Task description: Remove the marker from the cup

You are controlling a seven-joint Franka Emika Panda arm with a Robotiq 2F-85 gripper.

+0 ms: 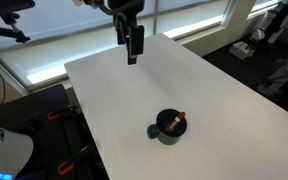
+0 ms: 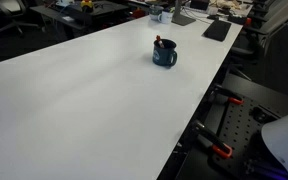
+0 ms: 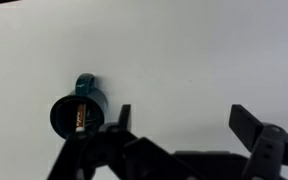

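Observation:
The cup (image 1: 170, 126) is a small dark blue mug with a stubby handle, standing on the white table (image 1: 184, 80). It shows in both exterior views (image 2: 164, 54) and at the lower left of the wrist view (image 3: 78, 108). The reddish-brown marker (image 1: 178, 119) stands inside it, its tip above the rim (image 2: 160, 42), and also shows in the wrist view (image 3: 81, 116). My gripper (image 1: 132, 52) hangs high above the far part of the table, well away from the cup. Its fingers (image 3: 182, 118) are spread wide apart with nothing between them.
Chairs, desks and dark equipment stand round the table in the second exterior view. A dark flat object (image 2: 217, 30) lies near the table's far corner. Clamps and red-handled gear (image 2: 219, 150) sit below the table edge.

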